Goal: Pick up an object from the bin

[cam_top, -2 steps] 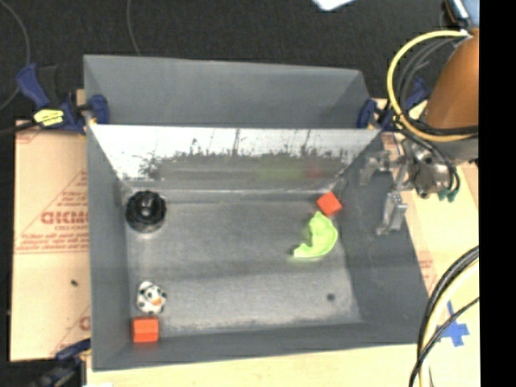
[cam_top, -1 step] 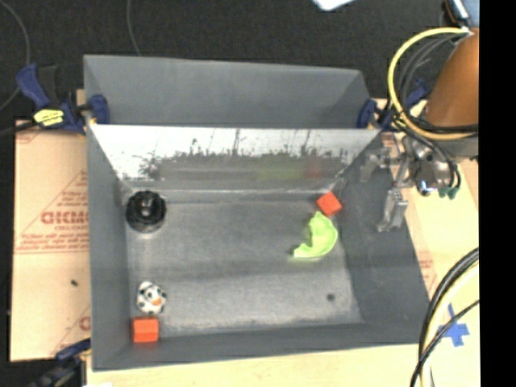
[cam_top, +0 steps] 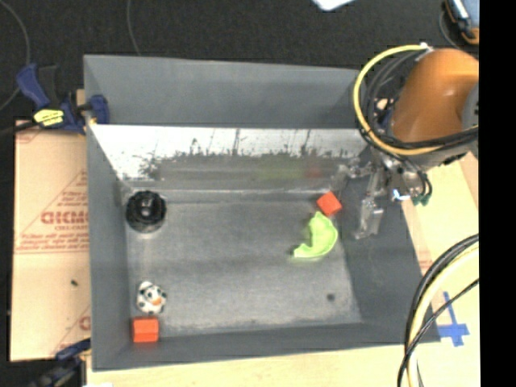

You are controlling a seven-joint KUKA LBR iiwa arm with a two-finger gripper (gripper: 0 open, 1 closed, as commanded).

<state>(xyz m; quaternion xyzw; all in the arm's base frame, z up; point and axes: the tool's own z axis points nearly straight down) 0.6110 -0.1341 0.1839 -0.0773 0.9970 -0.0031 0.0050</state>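
Curved green piece (cam_top: 317, 239) beside small orange cube (cam_top: 328, 204).

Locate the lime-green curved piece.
The lime-green curved piece lies on the bin floor's right side, just below a small orange block and left of the pincer.

Black round knob (cam_top: 146, 210) by left wall of bin (cam_top: 218, 95). White ball w/ dark spots (cam_top: 150, 297) near front-left corner; orange-red cube (cam_top: 145, 330) just in front, abt touching.
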